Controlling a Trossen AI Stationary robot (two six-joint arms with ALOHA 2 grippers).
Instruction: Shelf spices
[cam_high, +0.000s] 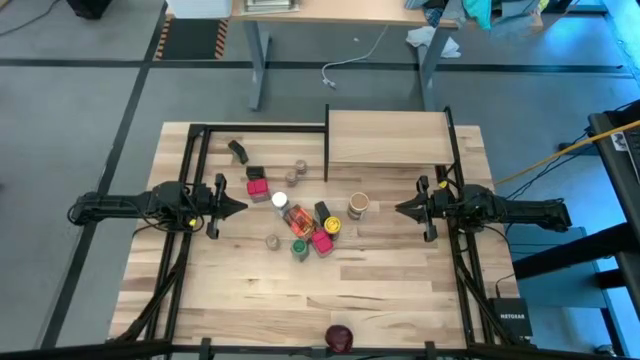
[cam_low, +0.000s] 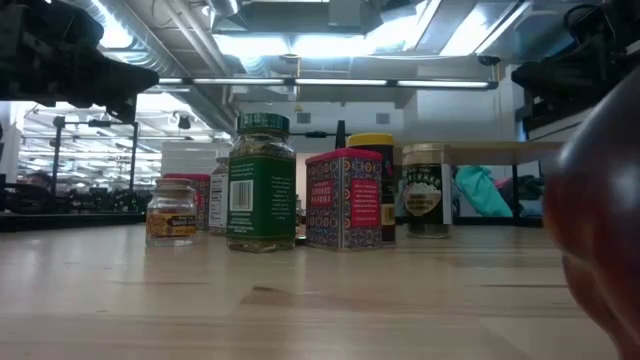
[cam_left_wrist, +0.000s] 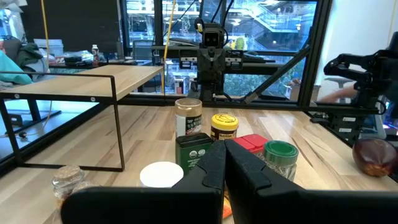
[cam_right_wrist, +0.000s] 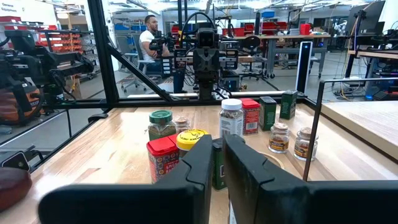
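Left gripper (cam_high: 240, 207) closed and right gripper (cam_high: 399, 209) slightly open, facing each other, level.

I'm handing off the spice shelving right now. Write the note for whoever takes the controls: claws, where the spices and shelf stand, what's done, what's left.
Left claw: shut, empty, parked at the table's left side.
Right claw: slightly open, empty, parked at the right side.
Shelf: at the far edge, right of centre; its top board is bare.
Spices: all on the tabletop, clustered mid-table between the claws, including a green-lidded jar, a pink-red box and a yellow-lidded tin.
Done: nothing shelved.
Left: move every spice onto the shelf.
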